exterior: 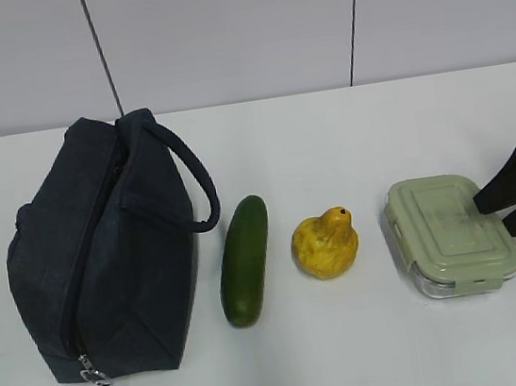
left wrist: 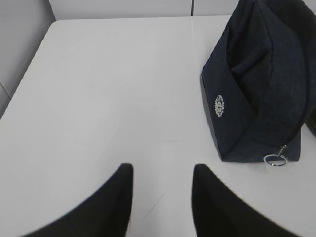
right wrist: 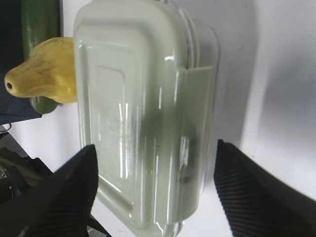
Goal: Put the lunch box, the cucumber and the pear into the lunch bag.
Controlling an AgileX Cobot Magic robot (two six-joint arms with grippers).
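Right gripper [right wrist: 155,190] spread wide, straddling box [exterior: 449,234] at tabletop's [exterior: 374,349] right end, sized for lid width. Left gripper [left wrist: 162,197] partly spread, empty, near bag [exterior: 105,261]. Cucumber [exterior: 245,261], pear [exterior: 325,244] lie between; bag zipper looks closed.

Lunch bag [exterior: 105,261] left, cucumber [exterior: 245,260], pear [exterior: 325,243], lunch box [exterior: 449,235] in row; right end effector [exterior: 499,214] spread over box edge

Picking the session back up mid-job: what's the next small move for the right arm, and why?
Probably close the right gripper on the lunch box. Its open fingers already straddle the near end of the box, with nothing held yet. The lunch bag looks zipped shut, so the left gripper, open over bare table, may need to unzip it first.
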